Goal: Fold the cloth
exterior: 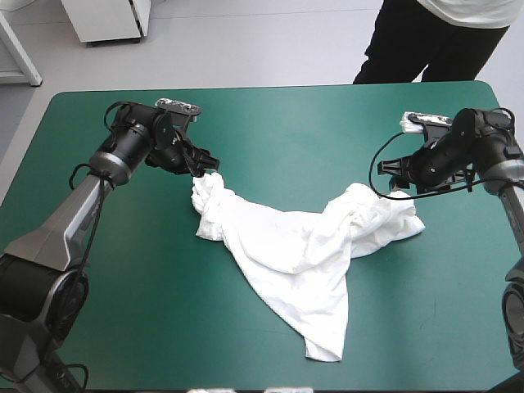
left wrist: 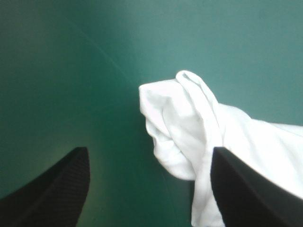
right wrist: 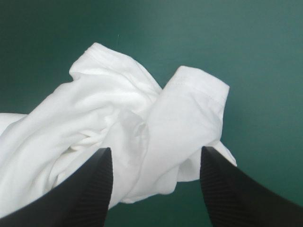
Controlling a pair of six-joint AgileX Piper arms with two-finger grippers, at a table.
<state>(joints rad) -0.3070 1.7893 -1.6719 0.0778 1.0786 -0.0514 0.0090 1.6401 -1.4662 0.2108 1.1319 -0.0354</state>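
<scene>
**T-shirt (exterior: 286, 254): limp, light cloth, best taken at its two bunched ends**

The T-shirt lies around the middle of the table (exterior: 270, 115), not yet spread or folded. It makes a rough V. One rumpled end reaches toward the table's left side and another toward its right. A long tail runs down toward the table's near edge.

The left gripper (exterior: 201, 164) sits on the table's left half, at the tip of the left-hand end. Its black fingers stand wide apart and hold nothing. In its wrist view the left-hand wad (left wrist: 175, 123) lies just ahead of the gap, closer to one finger than the other.

The right gripper (exterior: 389, 176) is on the table's right half. It is also spread open and empty. The right-hand heap sits between and ahead of its fingers, and a hemmed sleeve (right wrist: 196, 82) shows on top.

The fabric looks thin, soft and very light. It should drape and sag when lifted, and it will not hold any shape by itself. It looks neither fragile nor slippery, but the layers are tangled, so a pinch could catch several plies or only a loose fold.

The firmer holds are probably the stitched edges, meaning the sleeve hem on the right and the thick wad on the left. Drawing these two apart should open the cloth for folding.
</scene>
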